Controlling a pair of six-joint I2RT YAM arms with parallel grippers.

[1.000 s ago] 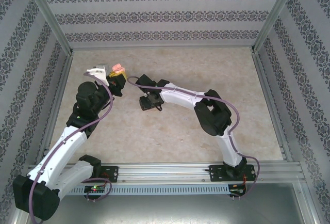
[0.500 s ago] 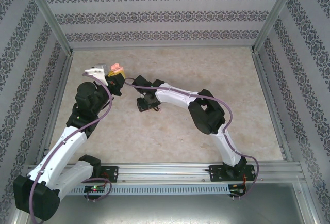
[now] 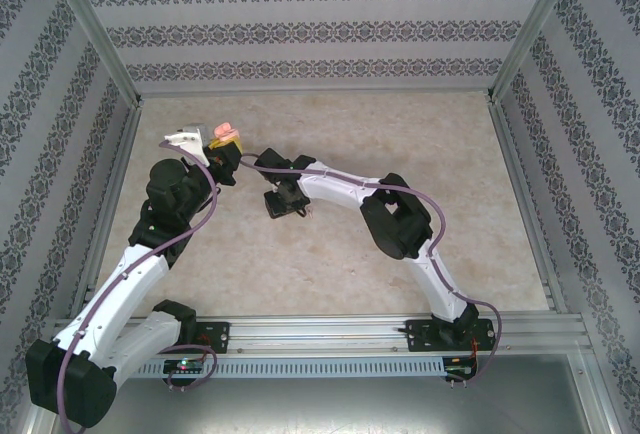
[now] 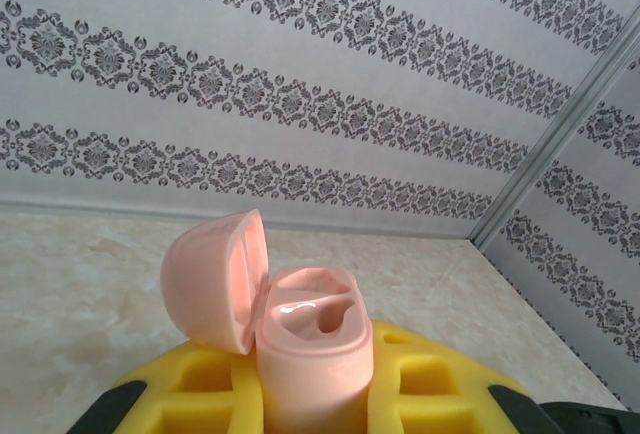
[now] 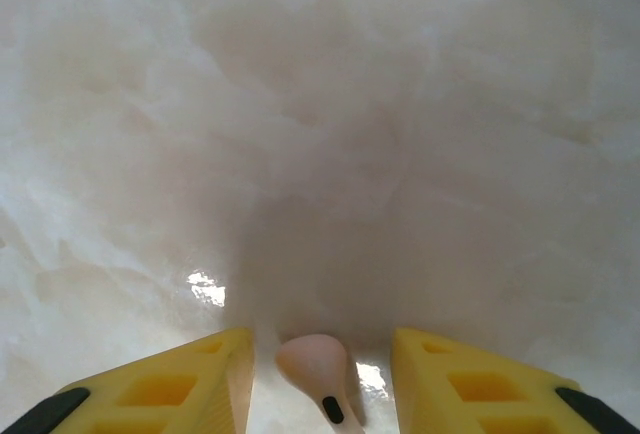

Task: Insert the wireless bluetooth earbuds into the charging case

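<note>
Two arms are reaching over the pale marbled table (image 3: pixel 330 264), toward its far left part. The left arm (image 3: pixel 130 274) is standing just as it did a second ago. Its left gripper (image 3: pixel 222 150) is raised and clamped on the pinkish charging case (image 4: pixel 305 354), which is sitting upright between the yellow pads (image 4: pixel 200 384). The case's lid (image 4: pixel 215 279) is hanging open to the left, baring two hollow sockets.

The right arm (image 3: pixel 400 224) is folding tighter than a second ago: its elbow has shifted left. The right gripper (image 3: pixel 285 202) has crept slightly left too and is pointing down at the table, near the left one.

In the right wrist view its yellow fingers (image 5: pixel 170 384) are standing apart on either side of a single pinkish earbud (image 5: pixel 312 364). A gap shows on each side, so nothing is being gripped. The earbud seems to be lying on the table, dark-patched stem toward the camera, though blur is making contact hard to judge.
</note>
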